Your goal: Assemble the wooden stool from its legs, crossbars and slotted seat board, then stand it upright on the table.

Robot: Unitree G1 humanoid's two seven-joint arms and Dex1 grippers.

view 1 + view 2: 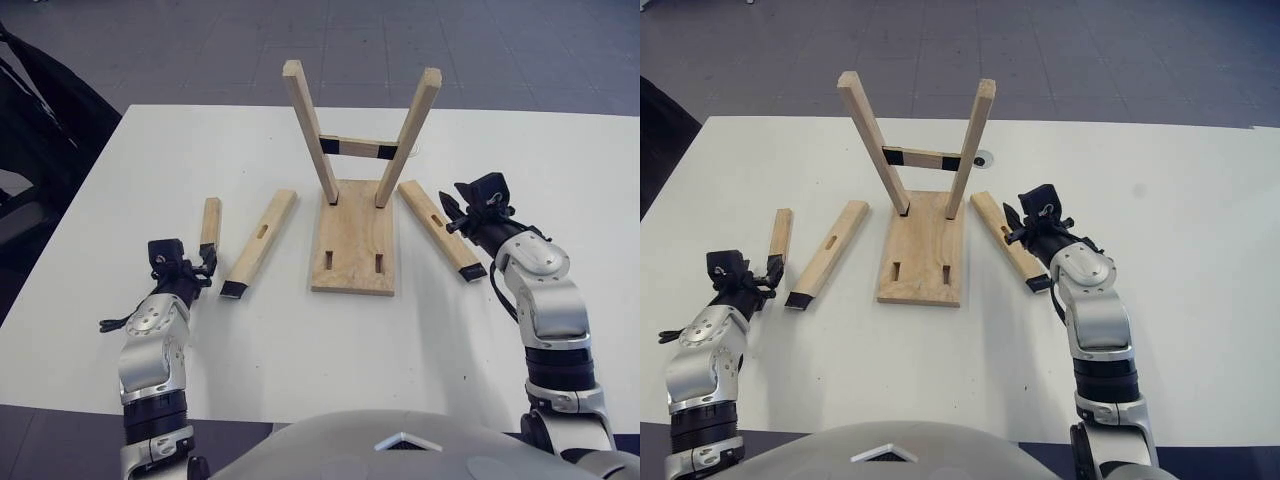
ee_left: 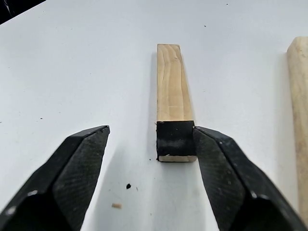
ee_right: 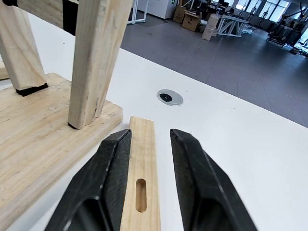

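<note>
**A:** Layout at this entry?

**B:** The seat board lay flat on the table. Two legs stood in its far slots, joined by a fitted crossbar. The two near slots were open. One loose leg lay just left of the board and another, the right loose leg, just beside its right edge. The short crossbar lay farther left.

**A:** Grippers?

**B:** Both were released. The right gripper hovered well above the right loose leg toward its untaped end. The left gripper was parted around the short crossbar's taped end. One finger looked to touch the tape and the other stood clear.

**A:** Notes for a good grasp?

**B:** Judgement only. Centre the left gripper first so both pads meet the bar together — a one-sided push would likely skid it across the table. On the right, close on the leg's narrow sides so its slot stays uncovered for the crossbar. Lift level and keep wide of the standing legs — a knock could unseat them.
</note>
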